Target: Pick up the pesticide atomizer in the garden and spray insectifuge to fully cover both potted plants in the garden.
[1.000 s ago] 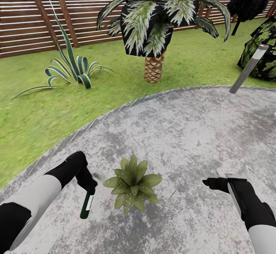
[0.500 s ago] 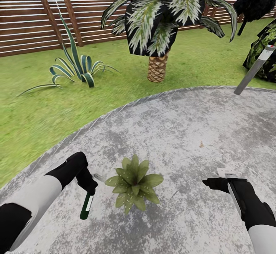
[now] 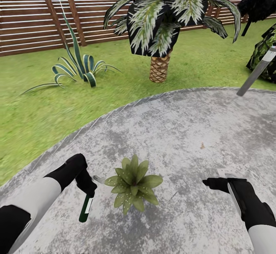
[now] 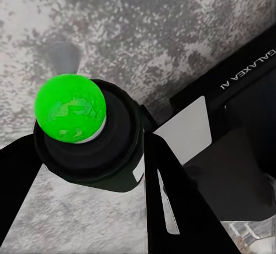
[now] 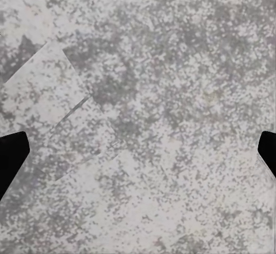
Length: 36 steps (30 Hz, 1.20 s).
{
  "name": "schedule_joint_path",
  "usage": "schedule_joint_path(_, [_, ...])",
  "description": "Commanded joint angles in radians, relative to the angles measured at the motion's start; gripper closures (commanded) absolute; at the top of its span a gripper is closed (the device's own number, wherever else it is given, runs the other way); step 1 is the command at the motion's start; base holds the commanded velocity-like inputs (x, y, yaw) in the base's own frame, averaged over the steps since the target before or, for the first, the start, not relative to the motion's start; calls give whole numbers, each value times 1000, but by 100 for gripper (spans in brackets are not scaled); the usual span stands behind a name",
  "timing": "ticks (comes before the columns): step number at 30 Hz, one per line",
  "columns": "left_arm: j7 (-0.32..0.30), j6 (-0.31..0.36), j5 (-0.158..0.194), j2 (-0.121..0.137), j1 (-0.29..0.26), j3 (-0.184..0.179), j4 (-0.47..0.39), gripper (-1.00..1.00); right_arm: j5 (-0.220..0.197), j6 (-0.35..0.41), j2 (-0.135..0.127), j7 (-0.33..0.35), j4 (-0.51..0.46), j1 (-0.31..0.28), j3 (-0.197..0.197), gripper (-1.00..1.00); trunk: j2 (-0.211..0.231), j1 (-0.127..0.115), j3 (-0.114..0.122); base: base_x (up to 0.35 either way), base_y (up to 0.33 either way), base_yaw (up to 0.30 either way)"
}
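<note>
Left gripper (image 3: 87,190) pinches the atomizer (image 3: 86,208) just beside the plant (image 3: 133,185) — right gripper (image 3: 211,182) spread over bare patio (image 3: 184,131), lawn (image 3: 46,112) edge well off.

Left arm: reaches in from the near left over the patio (image 3: 184,131), white forearm and black wrist, ending just left of the potted plant (image 3: 133,188).
Left gripper (image 3: 87,191): points down, its jaws closed around the top of the pesticide atomizer (image 3: 86,209), which hangs below it toward the patio; in the left wrist view the black fingers (image 4: 169,202) flank the bottle's dark collar and bright green cap.
Right arm: comes in from the near right, black wrist, well to the right of the potted plant.
Right gripper (image 3: 209,182): held level above the patio, jaws spread wide apart with nothing between them; in the right wrist view the two black fingertips (image 5: 11,156) sit at opposite edges.
</note>
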Motion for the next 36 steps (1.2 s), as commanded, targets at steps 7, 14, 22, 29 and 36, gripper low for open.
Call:
schedule_joint_path(7, [-10,7,-9,1,-1,-3,-2,100,11,3,0,9,-1,0,-2,-100,0,0,-1,24,-265,254])
schedule_joint_path(14, [-10,7,-9,2,-1,-1,-2,100,11,3,0,9,-1,0,-2,-100,0,0,-1,1,-65,143])
schedule_joint_path(22, [-10,7,-9,2,-1,1,-2,100,10,3,0,9,-1,0,-2,-100,0,0,-3,0,-156,109])
schedule_joint_path(29, [-10,7,-9,2,-1,1,-2,100,10,3,0,9,-1,0,-2,-100,0,0,-8,0,-291,250])
schedule_joint_path(36, [-10,7,-9,1,-1,1,-2,100,11,3,0,9,-1,0,-2,-100,0,0,-12,0,-290,254])
